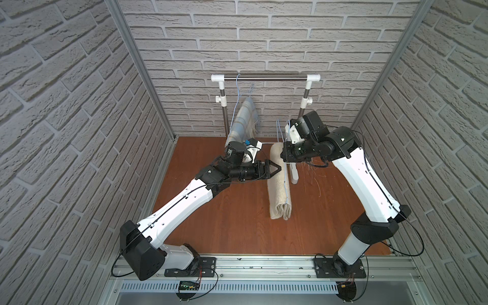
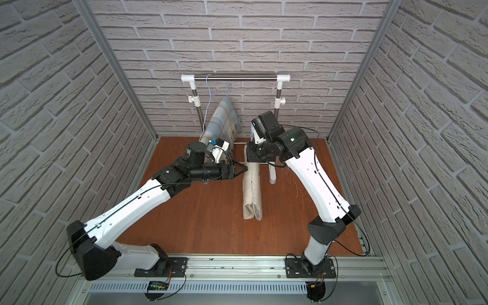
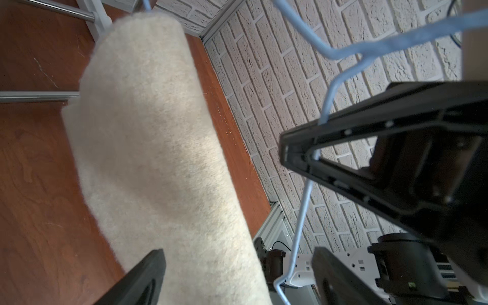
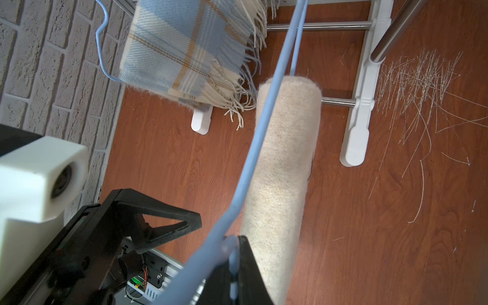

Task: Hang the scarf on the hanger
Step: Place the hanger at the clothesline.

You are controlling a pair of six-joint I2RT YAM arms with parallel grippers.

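Cream, wool-like scarf (image 1: 279, 184) lay draped as a long ridge over a pale-blue wire hanger (image 1: 285, 184). It was carried above the brown board (image 1: 224, 216) in front of the rack (image 1: 264, 78), and both top views agreed on this. I could not tell whether its hanging edges cleared the board. Beside the scarf's flank sat the left gripper (image 1: 280, 169), jaws apart, nothing in them. A plaid scarf (image 1: 241, 121) already hung from the rack on its own hanger.

Left wrist view: the scarf (image 3: 148, 148) ran across the left and centre of the frame, thick and napped, in one rounded mass. The right gripper (image 3: 297, 158) was clamped on the hanger (image 3: 303, 208), the wire passing between its tips. The left arm's fingers (image 3: 142, 280) stood wide with the scarf ahead of them; no contact seen.

Right wrist view: the hanger (image 4: 264, 126) ran from the closed jaws out to the far end of the scarf (image 4: 284, 158).

Judgement: the scarf looked light, soft and limp, shaped only by the bar under it. Fuzzy nap on thin smooth wire probably gave modest hold, so tilting the hanger could let it slide along or off. Best purchase for carrying was the rigid wire near the hook. For adjusting the cloth, pinch all the folded layers together on one flank, never a single ply.
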